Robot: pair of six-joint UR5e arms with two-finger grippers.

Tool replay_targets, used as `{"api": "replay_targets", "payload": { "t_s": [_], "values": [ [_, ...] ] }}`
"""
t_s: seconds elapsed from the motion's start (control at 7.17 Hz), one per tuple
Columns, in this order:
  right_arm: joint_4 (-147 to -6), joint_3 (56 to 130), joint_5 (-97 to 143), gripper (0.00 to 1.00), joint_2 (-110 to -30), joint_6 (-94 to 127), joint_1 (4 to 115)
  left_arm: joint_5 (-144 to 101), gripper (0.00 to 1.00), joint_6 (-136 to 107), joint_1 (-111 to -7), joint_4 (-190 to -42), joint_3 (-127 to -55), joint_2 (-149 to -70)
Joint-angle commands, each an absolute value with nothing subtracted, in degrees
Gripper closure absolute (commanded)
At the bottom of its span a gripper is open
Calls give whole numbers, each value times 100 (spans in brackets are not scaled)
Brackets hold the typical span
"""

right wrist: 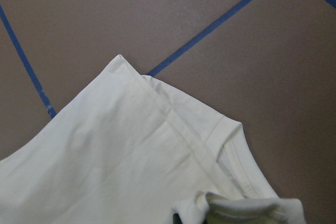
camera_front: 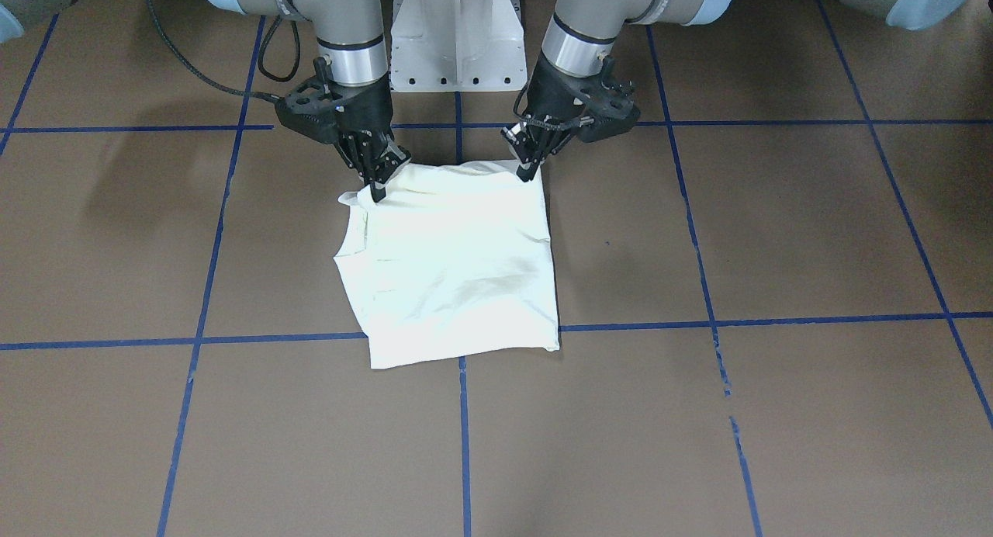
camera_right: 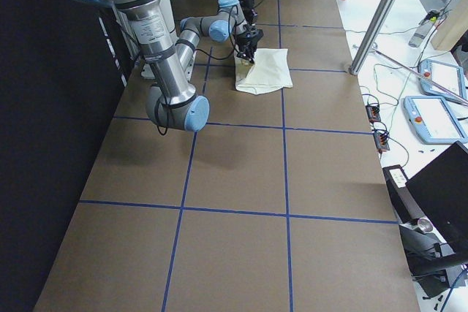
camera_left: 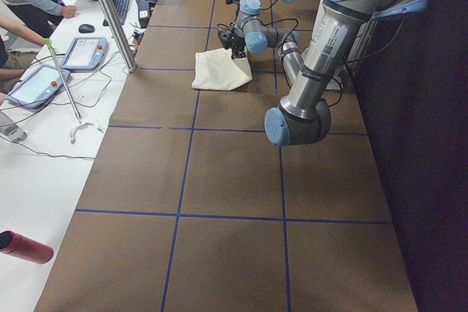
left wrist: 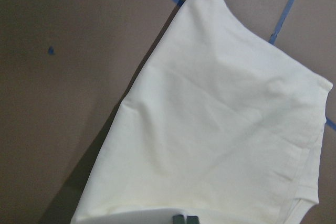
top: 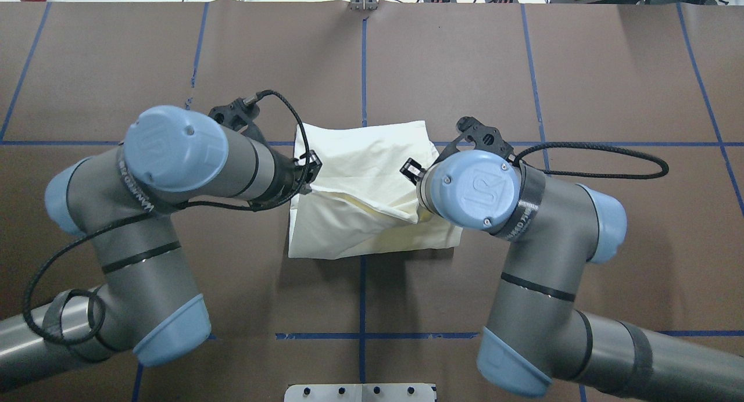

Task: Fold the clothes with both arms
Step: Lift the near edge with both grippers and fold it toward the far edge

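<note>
Looking from the front, the shirt (camera_front: 458,265) lies on the table (camera_front: 776,234), already folded to a square; the left gripper (camera_front: 532,170) and right gripper (camera_front: 378,189) each clamp a corner on the robot's side. Overhead, that edge looks lifted: probably one fold is left.

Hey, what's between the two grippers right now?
Only the shirt. Its edge nearest the robot runs from the right gripper straight across to the left gripper, as the front-facing view shows most clearly.
</note>
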State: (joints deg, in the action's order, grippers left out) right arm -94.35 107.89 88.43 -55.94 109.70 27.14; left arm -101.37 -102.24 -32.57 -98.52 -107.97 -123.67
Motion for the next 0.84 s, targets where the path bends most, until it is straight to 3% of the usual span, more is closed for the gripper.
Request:
{"api": "replay_targets", "payload": {
  "t_s": [0.0, 0.28, 0.7],
  "values": [
    [-8468, 9550, 9663, 100, -5134, 10907, 3372, -10143, 100, -9836, -3787, -10595, -9857, -12577],
    [-8227, 8547, 9852, 100, -4617, 10907, 3463, -10134, 100, -9582, -3963, -10995, -9205, -12752],
    [-7298, 7606, 10327, 100, -4527, 10881, 3796, -10116, 100, -9352, -4157, -11923, -8204, -12902]
  ]
}}
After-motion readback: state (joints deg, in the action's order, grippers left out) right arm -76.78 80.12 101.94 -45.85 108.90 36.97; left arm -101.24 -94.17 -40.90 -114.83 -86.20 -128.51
